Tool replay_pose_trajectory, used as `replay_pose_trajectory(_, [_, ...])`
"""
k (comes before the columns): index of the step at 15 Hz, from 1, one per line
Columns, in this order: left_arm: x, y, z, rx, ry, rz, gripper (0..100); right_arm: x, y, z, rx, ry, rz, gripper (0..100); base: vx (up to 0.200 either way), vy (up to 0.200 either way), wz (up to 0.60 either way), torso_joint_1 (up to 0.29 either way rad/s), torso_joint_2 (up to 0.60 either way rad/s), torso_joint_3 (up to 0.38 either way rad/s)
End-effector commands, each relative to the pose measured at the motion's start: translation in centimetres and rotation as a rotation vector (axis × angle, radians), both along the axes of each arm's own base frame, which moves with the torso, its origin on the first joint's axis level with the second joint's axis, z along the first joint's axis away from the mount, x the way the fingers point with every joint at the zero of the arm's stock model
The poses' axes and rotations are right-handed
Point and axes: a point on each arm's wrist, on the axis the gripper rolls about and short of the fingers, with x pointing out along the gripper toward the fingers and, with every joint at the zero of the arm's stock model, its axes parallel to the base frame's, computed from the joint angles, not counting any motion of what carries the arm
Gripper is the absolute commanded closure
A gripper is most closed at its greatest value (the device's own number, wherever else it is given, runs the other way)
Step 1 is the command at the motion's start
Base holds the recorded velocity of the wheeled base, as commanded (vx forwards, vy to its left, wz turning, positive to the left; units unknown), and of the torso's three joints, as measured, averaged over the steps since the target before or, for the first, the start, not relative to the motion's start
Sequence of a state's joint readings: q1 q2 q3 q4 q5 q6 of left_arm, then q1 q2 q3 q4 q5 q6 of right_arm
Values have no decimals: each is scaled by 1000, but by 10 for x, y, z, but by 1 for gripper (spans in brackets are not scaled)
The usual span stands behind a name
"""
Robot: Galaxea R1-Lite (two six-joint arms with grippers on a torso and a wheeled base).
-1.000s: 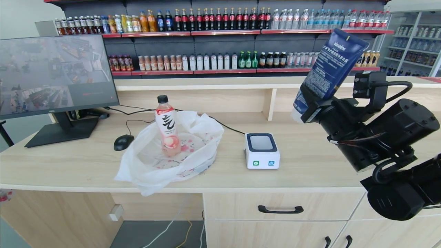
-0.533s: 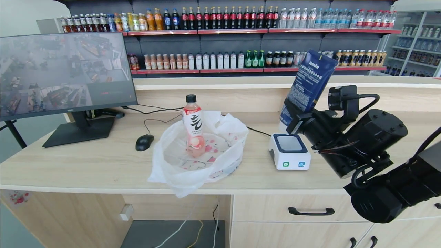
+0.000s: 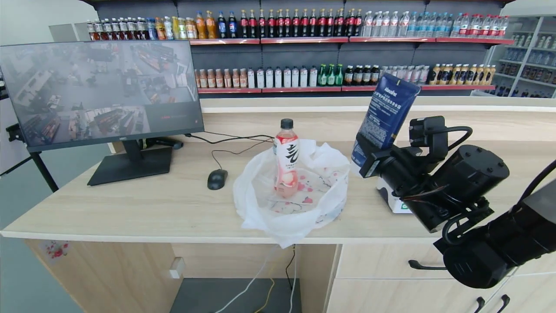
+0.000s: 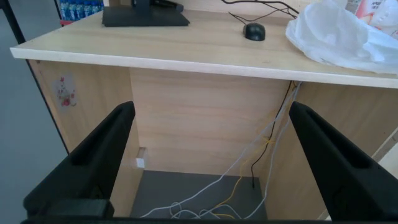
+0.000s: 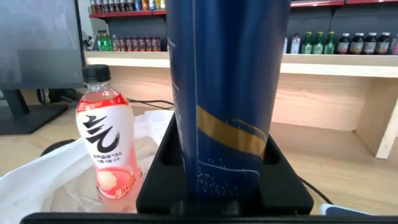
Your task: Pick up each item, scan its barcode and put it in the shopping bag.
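My right gripper (image 3: 369, 163) is shut on the lower end of a dark blue tube (image 3: 385, 115), which stands upright and tilted slightly right. It hovers just right of the white shopping bag (image 3: 249, 198). The tube (image 5: 227, 93) rises between the fingers of the right gripper (image 5: 217, 171). A pink drink bottle (image 3: 286, 158) stands upright inside the open bag; the bottle (image 5: 109, 146) is left of the tube. The white scanner (image 3: 391, 200) is mostly hidden behind the right arm. My left gripper (image 4: 211, 162) hangs open below the counter's front edge (image 4: 186, 59).
A monitor (image 3: 100, 91) on its stand sits at the counter's left, with a black mouse (image 3: 217, 179) and cables between it and the bag. A raised ledge and drink shelves run behind. Drawers lie below the counter at right.
The head camera has turned, shifting the whole scene rightward. The right gripper with the tube has come down and moved left, from right of the scanner to over it, beside the bag.
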State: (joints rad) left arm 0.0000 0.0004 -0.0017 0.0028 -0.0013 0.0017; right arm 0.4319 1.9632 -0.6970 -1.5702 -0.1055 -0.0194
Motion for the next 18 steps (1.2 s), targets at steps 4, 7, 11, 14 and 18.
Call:
replay_pose_trajectory(4, [0,0,0,0,0,0,0,0,0,-10,-16,34,0,100,0,0,0,0,0,0])
replay_pose_trajectory(7, [0,0,0,0,0,0,0,0,0,-11,-19,36,0,100,0,0,0,0,0,0])
replay_pose_trajectory(11, [0,0,0,0,0,0,0,-2,4,-12,-21,40,14,100,0,0,0,0,0,0])
replay_pose_trajectory(14, [0,0,0,1,0,0,0,-3,9,-19,-30,59,27,100,0,0,0,0,0,0])
replay_pose_trajectory(18, [0,0,0,0,0,0,0,-2,15,-23,-36,69,41,100,150,0,0,-4,-1,4])
